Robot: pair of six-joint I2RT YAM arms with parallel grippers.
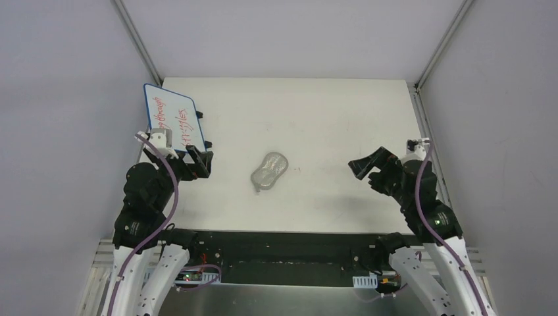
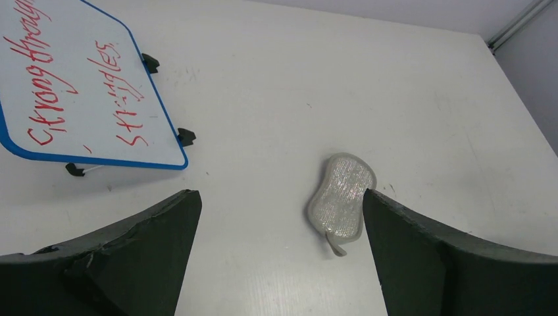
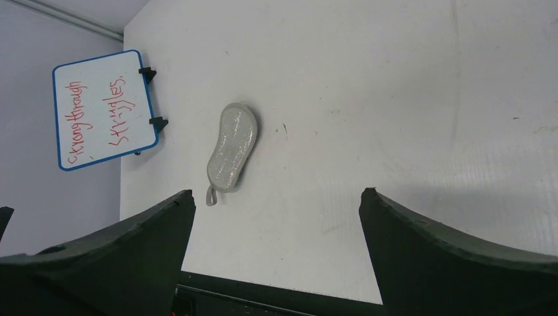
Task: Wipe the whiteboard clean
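at the far left corner of the tabletop [image 1: 342,118] sits the whiteboard [image 1: 172,118], red writing on it. it looks light and stiff with a slick face, likely to skid when wiped; best steadied by its blue rim. a soft grey pad [image 1: 270,171] lies mid-tabletop. the left gripper [image 2: 279,194] and right gripper [image 3: 275,193] hang spread wide, empty.

Brightness: even, soft light from overhead; the white table [image 1: 316,105] is bright but not washed out.
Shadows: faint and blurred, a grey patch toward the table's near right edge, a thin rim beside the grey pad [image 1: 270,172].
Glare: small sparkles on the pad's textured face.
Focus: red writing on the whiteboard [image 2: 79,99] is crisp; the dark fingers [image 2: 138,250] are featureless.
Distortion: wall rails splay outward at the top corners.
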